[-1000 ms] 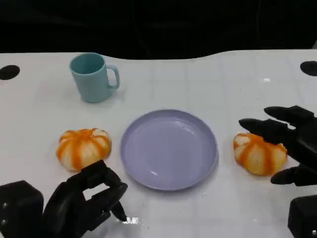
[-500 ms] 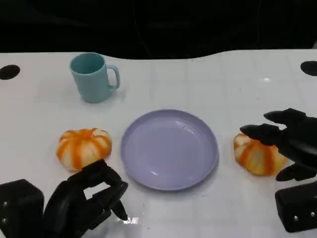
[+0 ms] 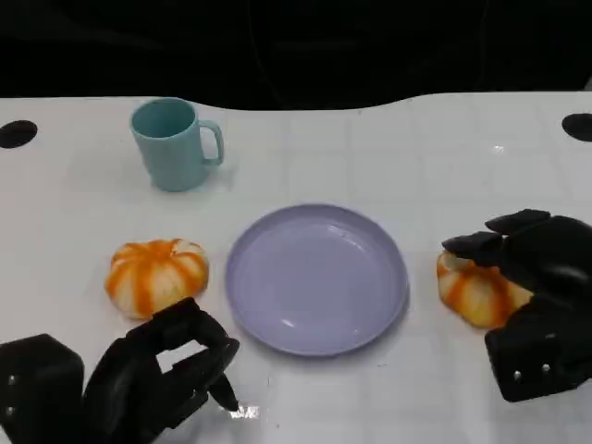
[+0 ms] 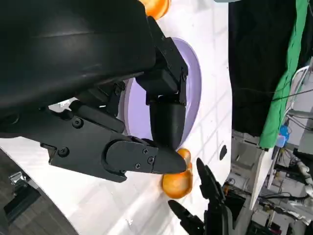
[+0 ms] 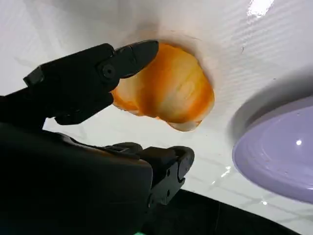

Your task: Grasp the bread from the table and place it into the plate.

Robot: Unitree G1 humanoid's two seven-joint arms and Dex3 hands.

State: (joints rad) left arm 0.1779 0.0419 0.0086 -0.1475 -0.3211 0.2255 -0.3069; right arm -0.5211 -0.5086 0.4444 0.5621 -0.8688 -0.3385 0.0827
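The right robot hand [image 3: 529, 268] sits over the bread [image 3: 474, 292] on the white bench [image 3: 388, 157], just right of the plate [image 3: 316, 277]; fingers arch around the bun, and you cannot tell from the right wrist view whether they press it yet. Bread: domed, lobed, glossy orange-and-cream stripes. You should judge it light and probably soft, so wrap the sides low and squeeze gently, as the glaze may slip. Plate: smooth lilac, shallow rim, likely hard plastic. A second bun [image 3: 155, 276] lies left of the plate; a teal mug [image 3: 174, 144] stands behind. The left robot hand [image 3: 157, 370] rests curled, holding nothing.
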